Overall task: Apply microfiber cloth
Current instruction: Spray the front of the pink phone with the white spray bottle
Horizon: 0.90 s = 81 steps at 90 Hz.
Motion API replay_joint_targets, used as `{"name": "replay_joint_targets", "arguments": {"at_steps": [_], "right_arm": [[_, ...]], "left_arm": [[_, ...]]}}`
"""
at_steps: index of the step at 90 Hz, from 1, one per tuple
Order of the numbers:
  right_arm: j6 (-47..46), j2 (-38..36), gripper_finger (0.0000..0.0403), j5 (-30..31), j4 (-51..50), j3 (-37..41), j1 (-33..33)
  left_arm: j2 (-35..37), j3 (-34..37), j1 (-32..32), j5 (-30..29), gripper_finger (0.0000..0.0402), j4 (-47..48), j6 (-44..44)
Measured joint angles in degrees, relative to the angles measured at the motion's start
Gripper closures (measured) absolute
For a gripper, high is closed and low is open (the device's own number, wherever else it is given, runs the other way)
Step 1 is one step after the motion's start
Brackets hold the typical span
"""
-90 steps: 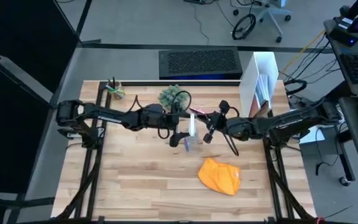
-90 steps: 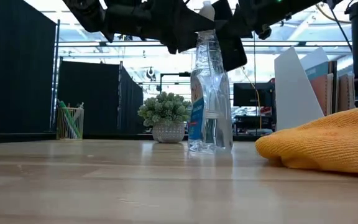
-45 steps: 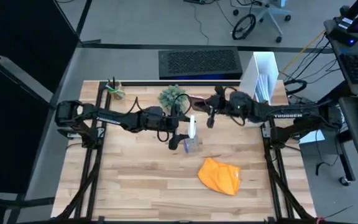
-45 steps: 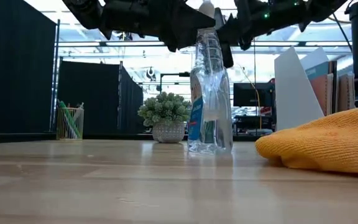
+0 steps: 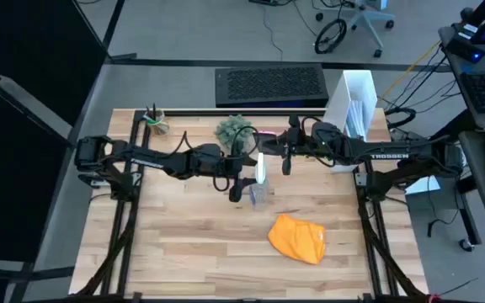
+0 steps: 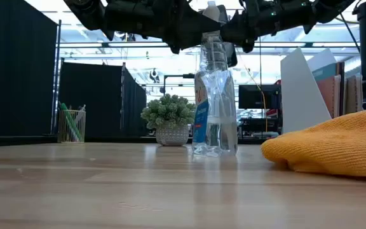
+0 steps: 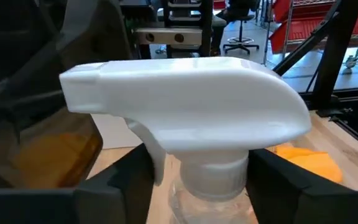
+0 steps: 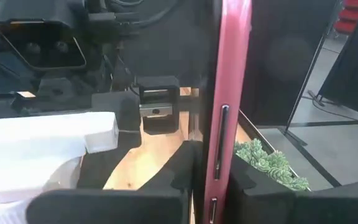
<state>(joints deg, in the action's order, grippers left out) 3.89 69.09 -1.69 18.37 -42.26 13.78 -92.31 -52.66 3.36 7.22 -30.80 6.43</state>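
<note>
Lying on the wooden table [image 5: 183, 244], toward its near right part: the microfiber cloth [image 5: 298, 239], orange-yellow, rumpled in soft folds, touched by neither arm. Filling the right edge of the low view as a rounded mound, flat on the wood.

Standing upright near the table's middle, just left of and beyond the cloth: a clear spray bottle [image 5: 260, 187] with a white trigger head [image 7: 185, 106] and a blue label. Closing around the bottle's neck, right under that white head: the left gripper [image 7: 197, 180], reaching in from the left side, one dark finger showing on each side of the neck in the left wrist view, pressed against the collar.

Hanging above the far middle of the table, just right of the bottle's top and clear of it: the right gripper [image 8: 213, 177], reaching in from the right. Clamping a thin smartphone [image 8: 230, 93] in a pink-red case, held edge-on between the two dark fingers, side buttons facing the wrist camera.

Sitting along the far edge: a small potted succulent [image 5: 233, 130] just beyond the bottle, a wire pencil cup [image 5: 155, 119] at the far left corner, a white upright file holder [image 5: 350, 105] at the far right corner.
</note>
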Motion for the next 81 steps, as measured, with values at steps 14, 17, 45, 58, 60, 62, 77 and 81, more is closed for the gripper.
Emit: {"name": "replay_joint_targets", "arguments": {"at_steps": [14,17,45,58,60,62,77,81], "right_arm": [[0.32,-1.78,0.0389,0.27,-2.19,0.0,0.0],[0.35,-2.33,0.0389,0.76,-3.53,0.0,-0.01],[-6.23,-11.44,0.0389,5.02,-32.17,-3.17,-3.25],[-12.21,-13.58,0.0389,6.36,-42.5,-3.21,-8.35],[-13.05,-13.6,0.0389,7.2,-43.26,-3.21,-9.09],[-13.79,-13.59,0.0389,7.78,-44.02,-3.21,-9.82],[-20.85,-11.57,0.0389,7.35,-44.47,-3.19,-17.19],[-24.09,-10.49,0.0389,7.39,-43.15,-3.19,-20.19]], "left_arm": [[0.67,-0.04,0.1,-0.38,0.0167,2.0,2.2],[1.46,-0.04,0.11,-0.7,0.0151,3.53,2.76],[13.61,0.11,-0.48,-10.43,0.0057,22.81,7.94],[20.66,0.07,-0.72,-14.31,0.0055,29.39,7.98],[21.26,0.07,-0.69,-14.37,0.0055,29.8,7.95],[21.67,0.07,-0.57,-14.38,0.0055,29.83,7.85],[24.96,0.08,-1.29,-15.59,0.0055,34.16,5.66],[26.58,0.07,-1.88,-16.48,0.0055,37.11,3.43]]}}
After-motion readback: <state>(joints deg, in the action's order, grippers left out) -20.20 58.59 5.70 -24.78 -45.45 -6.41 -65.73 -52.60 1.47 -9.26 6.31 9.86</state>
